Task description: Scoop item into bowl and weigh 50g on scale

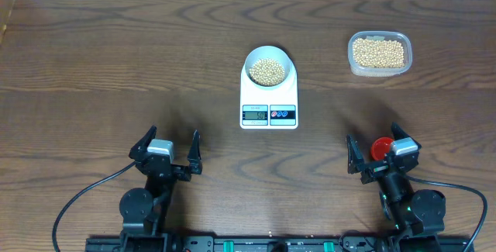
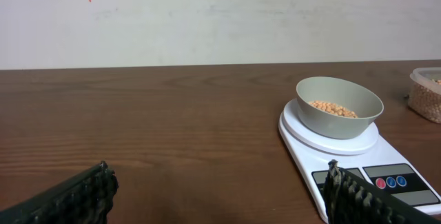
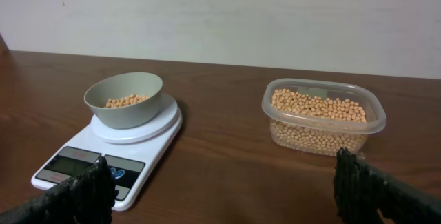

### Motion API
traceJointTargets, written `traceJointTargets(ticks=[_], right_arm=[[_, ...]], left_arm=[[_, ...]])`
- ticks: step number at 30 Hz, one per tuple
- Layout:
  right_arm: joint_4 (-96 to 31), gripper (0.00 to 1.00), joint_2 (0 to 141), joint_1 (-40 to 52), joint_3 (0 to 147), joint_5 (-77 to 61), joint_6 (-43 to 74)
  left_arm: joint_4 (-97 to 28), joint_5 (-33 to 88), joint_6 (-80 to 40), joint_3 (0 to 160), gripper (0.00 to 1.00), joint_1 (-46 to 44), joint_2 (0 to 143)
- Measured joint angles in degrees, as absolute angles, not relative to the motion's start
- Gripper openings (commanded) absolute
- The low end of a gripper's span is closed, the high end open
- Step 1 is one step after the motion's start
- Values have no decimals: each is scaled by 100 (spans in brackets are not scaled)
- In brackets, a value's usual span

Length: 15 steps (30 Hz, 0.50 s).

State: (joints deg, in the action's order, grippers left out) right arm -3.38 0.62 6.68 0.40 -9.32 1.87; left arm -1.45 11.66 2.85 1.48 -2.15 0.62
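I see tan beans [image 1: 265, 70] filling the pale bowl [image 1: 288, 60], which sits on the white scale [image 1: 249, 97] mid-tabletop [image 1: 116, 50]. My left hand [image 1: 172, 136] and right hand [image 1: 373, 135] are spread wide, well short of it.

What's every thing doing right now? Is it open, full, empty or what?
bowl: on the scale, partly filled with beans
scale: lying flat, display too small to read
tub: lid off, holds many beans
left gripper: jaws open, empty
right gripper: jaws open
red thing: by the right gripper, can't tell what it is
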Motion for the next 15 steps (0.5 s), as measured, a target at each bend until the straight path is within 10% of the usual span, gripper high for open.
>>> traceJointTargets(ticks=[15], right_arm=[[-364,99,62,668,40,-637,187]], left_arm=[[-148,1164,285,148,98,-215,62]])
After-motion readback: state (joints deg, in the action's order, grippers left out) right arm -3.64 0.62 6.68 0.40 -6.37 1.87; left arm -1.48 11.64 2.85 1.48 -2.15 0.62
